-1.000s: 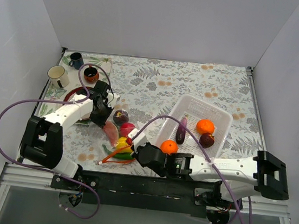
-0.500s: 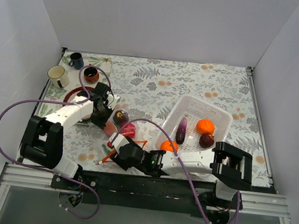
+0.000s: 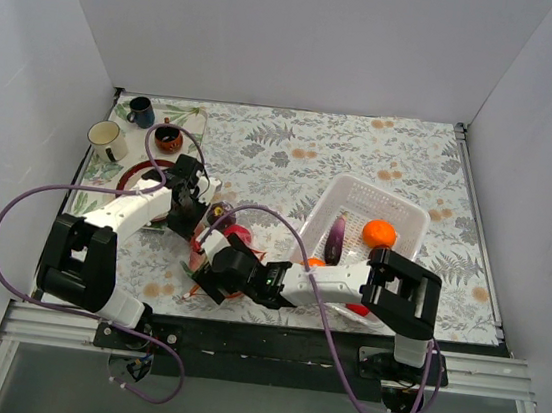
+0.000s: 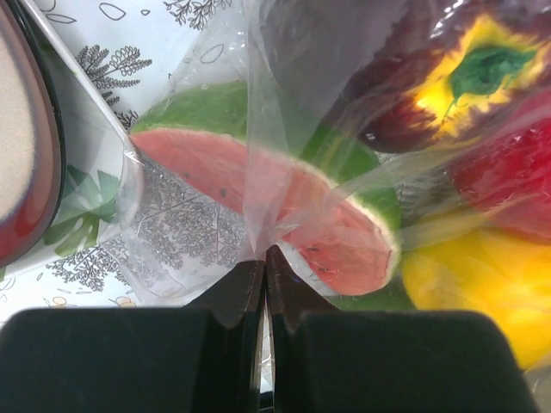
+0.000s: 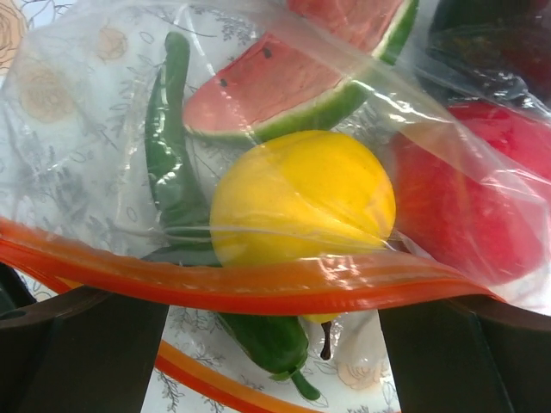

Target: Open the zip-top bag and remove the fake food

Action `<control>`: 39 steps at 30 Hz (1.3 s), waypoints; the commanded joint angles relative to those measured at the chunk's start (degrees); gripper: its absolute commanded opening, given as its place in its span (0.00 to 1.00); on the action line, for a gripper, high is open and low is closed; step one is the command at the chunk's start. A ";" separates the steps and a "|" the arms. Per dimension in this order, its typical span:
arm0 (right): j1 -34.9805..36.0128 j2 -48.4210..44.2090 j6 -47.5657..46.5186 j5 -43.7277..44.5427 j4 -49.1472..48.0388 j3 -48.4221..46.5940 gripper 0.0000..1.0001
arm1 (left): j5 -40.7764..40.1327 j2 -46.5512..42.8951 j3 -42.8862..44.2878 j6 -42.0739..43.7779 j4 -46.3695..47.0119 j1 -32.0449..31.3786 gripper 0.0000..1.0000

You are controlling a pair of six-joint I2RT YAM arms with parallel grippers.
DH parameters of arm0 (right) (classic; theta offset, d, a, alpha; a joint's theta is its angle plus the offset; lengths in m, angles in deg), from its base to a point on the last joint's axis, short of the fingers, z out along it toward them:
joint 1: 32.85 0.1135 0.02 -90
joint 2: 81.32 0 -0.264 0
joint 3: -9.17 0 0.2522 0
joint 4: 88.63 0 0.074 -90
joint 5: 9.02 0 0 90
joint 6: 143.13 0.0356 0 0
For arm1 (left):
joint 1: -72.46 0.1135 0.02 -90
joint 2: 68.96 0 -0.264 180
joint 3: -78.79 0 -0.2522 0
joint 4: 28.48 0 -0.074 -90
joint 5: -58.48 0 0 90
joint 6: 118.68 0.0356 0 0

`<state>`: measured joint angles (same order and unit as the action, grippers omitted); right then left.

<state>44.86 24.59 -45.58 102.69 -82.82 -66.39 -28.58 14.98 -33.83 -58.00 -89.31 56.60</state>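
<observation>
The zip-top bag lies between my two grippers, left of the basket. My left gripper is shut on a fold of its clear plastic, beside a watermelon slice. Fake food shows inside the bag: a yellow lemon, a green chili, a red piece and a dark plum. My right gripper is open at the bag's mouth. The orange zip strip stretches across between its fingers, and the other lip of the mouth sags below.
A white mesh basket at the right holds an eggplant and an orange. Three small mugs stand at the back left. A red-rimmed plate lies under the left arm.
My right arm has swung left along the table's near edge to the bag's mouth, and its jaws have gone from shut to wide open. The left gripper has kept its hold.
</observation>
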 commanded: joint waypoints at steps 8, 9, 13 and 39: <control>-0.72 1.59 2.47 -5.10 -3.30 0.10 0.61 | 1.19 -2.64 -0.54 1.46 0.57 0.04 0.00; -0.72 1.15 2.55 -5.36 -3.30 0.54 0.49 | 1.19 -2.56 -0.54 1.46 0.57 -0.05 0.00; -0.72 -3.15 2.91 -5.37 -3.04 3.26 0.33 | 0.75 -2.20 -0.71 1.55 1.01 0.04 0.00; -0.72 -55.00 25.98 27.48 37.72 14.78 0.08 | -0.13 0.70 -0.19 1.20 2.69 -0.05 0.00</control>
<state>44.41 -25.20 -31.02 113.58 -58.23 -50.59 -28.74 15.48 -34.48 -57.01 -87.21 56.60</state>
